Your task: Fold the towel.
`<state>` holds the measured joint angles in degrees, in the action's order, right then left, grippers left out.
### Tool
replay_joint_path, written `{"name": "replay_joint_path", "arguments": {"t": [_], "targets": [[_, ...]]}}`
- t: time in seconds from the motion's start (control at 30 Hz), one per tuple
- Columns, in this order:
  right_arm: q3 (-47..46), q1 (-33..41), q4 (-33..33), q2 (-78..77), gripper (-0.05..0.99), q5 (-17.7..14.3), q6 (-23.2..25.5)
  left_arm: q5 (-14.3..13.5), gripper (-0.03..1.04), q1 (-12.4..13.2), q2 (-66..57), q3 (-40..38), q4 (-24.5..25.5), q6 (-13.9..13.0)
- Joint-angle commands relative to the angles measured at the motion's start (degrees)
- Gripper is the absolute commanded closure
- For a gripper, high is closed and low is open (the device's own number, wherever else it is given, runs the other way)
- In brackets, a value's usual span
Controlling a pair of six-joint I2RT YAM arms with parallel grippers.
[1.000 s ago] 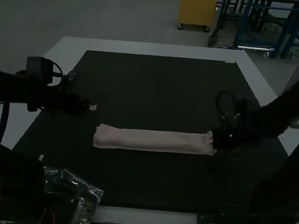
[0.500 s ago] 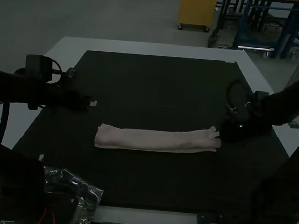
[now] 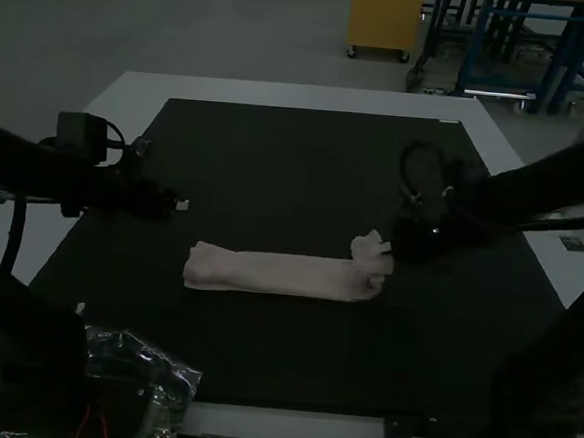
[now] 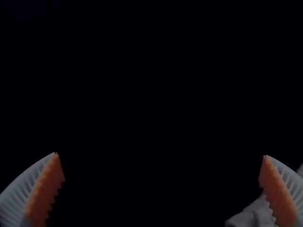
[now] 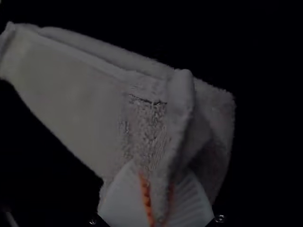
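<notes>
The towel (image 3: 278,273) is lying on the dark mat (image 3: 293,354) as a long, narrow folded strip, running roughly along the near edge of the worktop (image 3: 301,95), and the end towards the right edge is bunching up and curling over. At that end the right gripper (image 3: 397,248) is gripping the cloth; the high view is showing it as a dark shape against the bunch, while the right wrist view is showing its ribbed white fingers (image 5: 125,198) closing on a fold, with orange pads (image 5: 147,201) pressing at its sides. The right arm (image 3: 540,191) is slanting down and inward over the worktop's right edge. Nearer the left edge, the left gripper (image 3: 176,206) is hovering apart from the towel; the left wrist view is showing its two fingers standing wide open, with grey cloth just beside one. The left arm (image 3: 20,165) is extending inward over the left edge. Clear plastic (image 3: 166,371) is lying crumpled by the near left corner.
</notes>
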<state>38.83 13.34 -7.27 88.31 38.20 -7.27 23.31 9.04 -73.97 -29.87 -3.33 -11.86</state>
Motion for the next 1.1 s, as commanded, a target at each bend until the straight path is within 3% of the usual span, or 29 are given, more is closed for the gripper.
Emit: {"name": "replay_joint_path", "arguments": {"t": [0.0, 0.27, 0.5, 1.07], "targets": [[2.0, 4.8, 2.2, -0.9, 0.96, 1.5, 5.9, -0.7, 0.04, 0.2, -0.5, -1.1, -1.1, 0.7], [5.6, 15.6, 9.7, 1.9, 0.96, 2.7, 15.6, -1.4, 0.04, 0.5, -1.5, -0.7, -3.2, 1.0], [8.3, 22.0, 15.7, 7.0, 0.96, 2.9, 20.2, -1.7, 0.04, 0.5, -2.0, -0.6, -4.2, 1.0], [16.0, 29.6, 21.7, 17.9, 0.96, 2.9, 23.3, -1.4, 0.04, 2.4, -2.0, 1.0, -6.2, 1.7]]}}
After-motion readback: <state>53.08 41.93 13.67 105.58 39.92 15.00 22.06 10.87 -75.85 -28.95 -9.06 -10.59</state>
